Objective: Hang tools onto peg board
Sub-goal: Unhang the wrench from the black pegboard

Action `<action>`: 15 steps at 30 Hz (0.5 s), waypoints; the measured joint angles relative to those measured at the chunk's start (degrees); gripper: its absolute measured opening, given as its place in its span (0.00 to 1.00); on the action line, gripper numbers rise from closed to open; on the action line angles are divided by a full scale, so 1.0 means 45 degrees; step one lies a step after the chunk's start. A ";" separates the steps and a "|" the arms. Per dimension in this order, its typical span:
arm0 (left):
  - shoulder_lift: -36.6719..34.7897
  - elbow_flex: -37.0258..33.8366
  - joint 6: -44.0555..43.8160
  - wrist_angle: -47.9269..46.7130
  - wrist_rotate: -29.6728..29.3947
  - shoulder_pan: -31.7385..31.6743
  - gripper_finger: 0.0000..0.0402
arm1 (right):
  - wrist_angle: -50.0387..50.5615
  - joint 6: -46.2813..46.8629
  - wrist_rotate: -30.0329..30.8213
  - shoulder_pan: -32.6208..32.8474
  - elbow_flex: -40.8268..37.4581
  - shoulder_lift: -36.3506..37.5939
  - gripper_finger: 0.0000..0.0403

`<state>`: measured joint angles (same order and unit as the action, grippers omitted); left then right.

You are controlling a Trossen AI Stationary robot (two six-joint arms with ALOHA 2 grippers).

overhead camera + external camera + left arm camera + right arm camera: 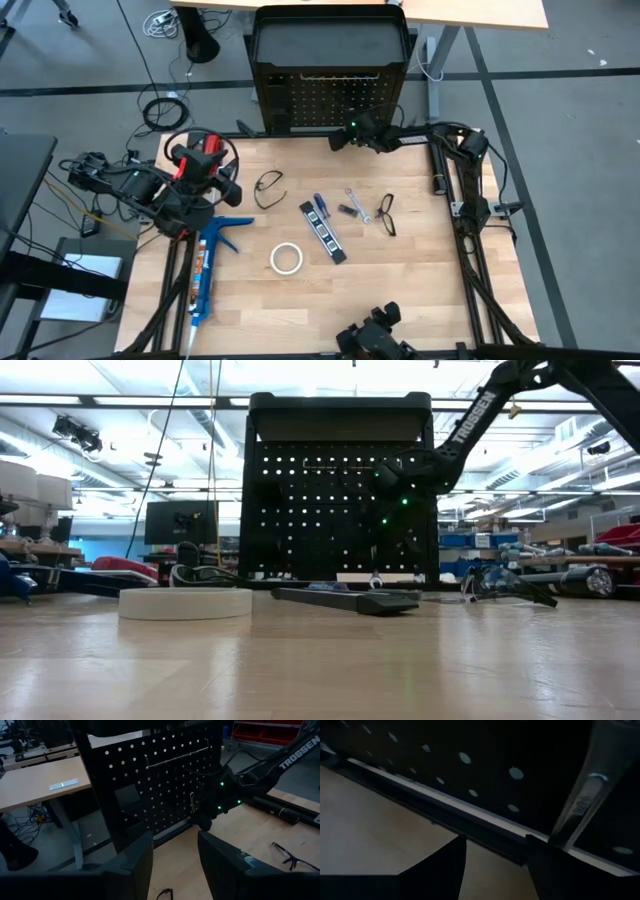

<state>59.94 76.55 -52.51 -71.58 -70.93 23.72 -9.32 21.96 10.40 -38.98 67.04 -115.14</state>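
Peg board stands upright at the tabletop's far edge, and a silver wrench hangs against its face just beside my right claw. The wrench's long axis runs down the panel. That claw sits tight against the board's lower face; I cannot tell whether it grips the wrench or has let go. Near to far on the tabletop: white tape roll, black-and-white spirit level, blue-handled screwdriver, second wrench, two safety glasses. My left claw hangs parted and empty over the left edge, nearer the glasses. No containers present.
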 joint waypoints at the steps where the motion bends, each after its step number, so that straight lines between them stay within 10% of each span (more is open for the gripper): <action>1: 0.0000 0.0000 -0.0014 0.0007 0.0038 0.0000 0.40 | 0.0130 -0.0012 0.0162 0.0009 0.0038 -0.0032 0.52; 10: 0.0000 0.0000 -0.0044 0.0042 0.0075 0.0000 0.40 | 0.1001 0.0228 0.1677 0.0005 0.0099 -0.0013 0.42; 15: 0.0000 0.0000 -0.0048 0.0037 0.0081 0.0003 0.40 | 0.0442 0.0238 0.0385 0.0084 0.0094 -0.0009 0.34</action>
<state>59.94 76.55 -52.72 -71.42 -70.57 23.74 -7.33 23.03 12.14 -38.61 67.46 -115.18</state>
